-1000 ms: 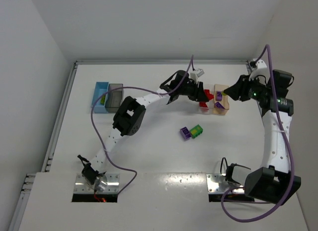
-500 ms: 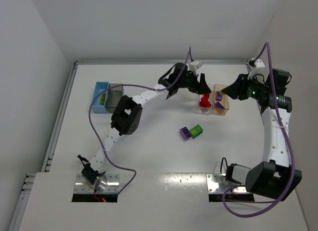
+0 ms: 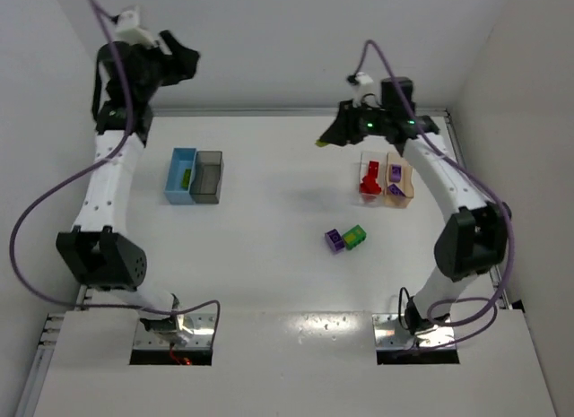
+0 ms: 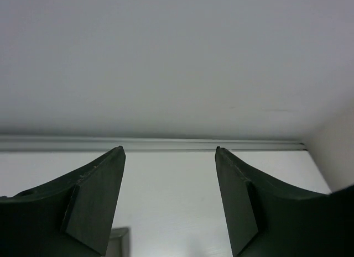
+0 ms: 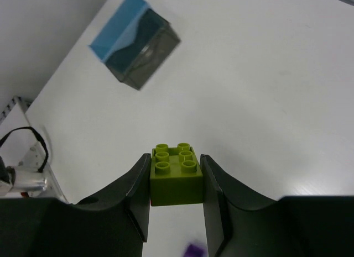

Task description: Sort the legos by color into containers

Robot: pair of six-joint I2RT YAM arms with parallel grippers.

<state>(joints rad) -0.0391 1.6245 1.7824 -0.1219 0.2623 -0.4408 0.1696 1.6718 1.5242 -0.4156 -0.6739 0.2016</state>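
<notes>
The right gripper [image 3: 325, 141] is clenched on a lime-green studded plastic brick [image 5: 176, 182], its two dark fingers pressing the brick's opposite sides. It holds the brick in the air above the far middle of the white counter [image 3: 269, 202], to the left of the clear rectangular bin [image 3: 369, 159] and the tan rectangular bin [image 3: 408, 179]. Those two bins stand side by side, touching. Red bricks [image 3: 369, 182] lie in the clear one and purple bricks [image 3: 395, 179] in the tan one.

A purple-and-green brick clump [image 3: 345, 238] sits on the counter nearer the arm bases, apart from all the bins. Across the counter, the light blue rectangular bin [image 3: 177, 170] and the dark smoky grey rectangular bin [image 3: 208, 177] stand against each other; a small yellow-green piece [image 3: 185, 178] lies in the blue one.

The left gripper [image 4: 168, 152] is raised high at the far left, facing the wall, released and with nothing between its fingers.
</notes>
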